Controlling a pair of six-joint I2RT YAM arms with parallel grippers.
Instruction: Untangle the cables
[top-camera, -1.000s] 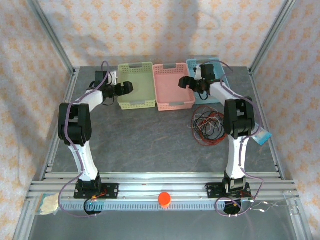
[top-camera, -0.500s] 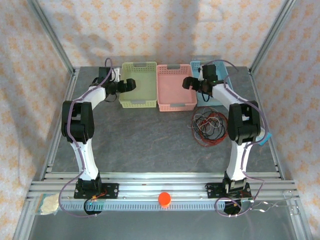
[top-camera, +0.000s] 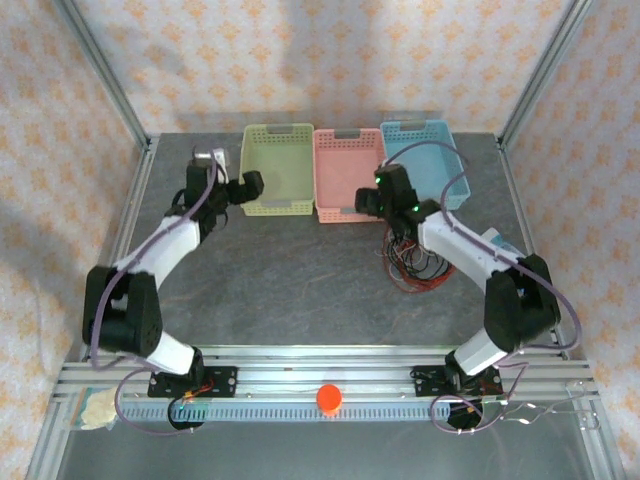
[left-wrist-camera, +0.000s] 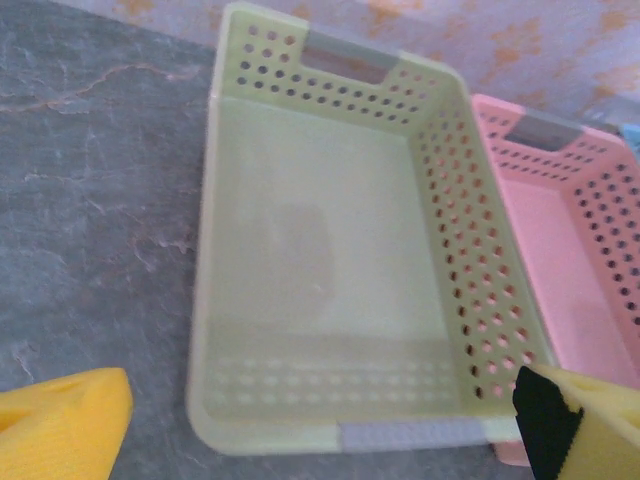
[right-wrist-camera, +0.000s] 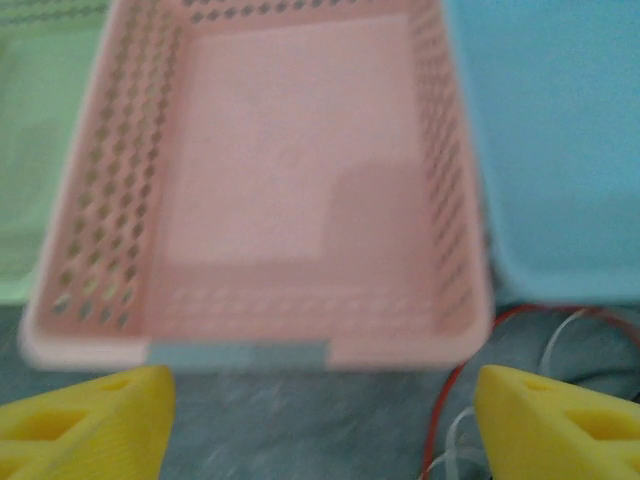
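The cables (top-camera: 412, 262) lie in a tangled coil of red, black and pale white wires on the table's right side, partly under my right arm. A red loop and a white strand of the cables (right-wrist-camera: 500, 400) show at the lower right of the right wrist view. My right gripper (top-camera: 378, 198) hovers open at the pink basket's (top-camera: 346, 172) near edge, just left of the coil, with nothing between its yellow fingers (right-wrist-camera: 85, 420). My left gripper (top-camera: 243, 188) stands open beside the green basket's (top-camera: 277, 166) near left corner, empty too.
Three baskets line the back of the table: green, pink and blue (top-camera: 422, 158), all looking empty. A metal frame post (top-camera: 100, 75) rises at each back corner. An orange ball (top-camera: 329, 398) sits on the front rail.
Both arms have drawn back toward the near side and risen. The right gripper came up from beside the blue basket to the pink basket's front edge, close to the coil. The cables have not moved.
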